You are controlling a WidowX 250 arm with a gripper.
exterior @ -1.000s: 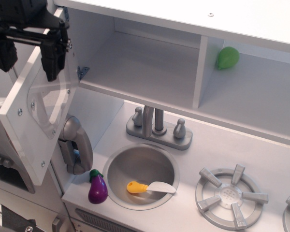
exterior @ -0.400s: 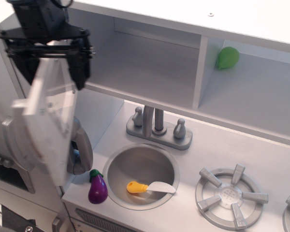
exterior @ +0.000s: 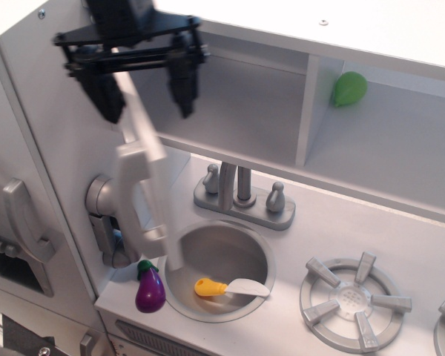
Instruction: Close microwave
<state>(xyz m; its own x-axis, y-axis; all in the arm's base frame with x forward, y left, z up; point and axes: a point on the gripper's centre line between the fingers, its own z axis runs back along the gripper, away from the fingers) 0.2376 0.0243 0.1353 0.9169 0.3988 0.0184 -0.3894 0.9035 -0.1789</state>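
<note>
The microwave point(exterior: 230, 104) is a white box in the upper cabinet, its inside bare. Its white door point(exterior: 150, 178) hangs on the left hinge, swung out edge-on toward the camera, with its tall handle point(exterior: 132, 200) facing left. My black gripper point(exterior: 144, 87) is above the door's top edge, one finger point(exterior: 104, 93) on each side of it. The jaws stand apart and straddle the door without clamping it.
A green pear-like toy point(exterior: 349, 88) sits in the right cubby. Below are a grey faucet point(exterior: 241, 194), a round sink point(exterior: 216, 261) holding a yellow-handled spatula point(exterior: 226, 287), a purple eggplant point(exterior: 149, 288), a burner point(exterior: 354, 300) and a grey wall phone point(exterior: 104, 215).
The gripper moved right and pushed the door, which swung from wide open on the left to about half closed, now edge-on to the camera.
</note>
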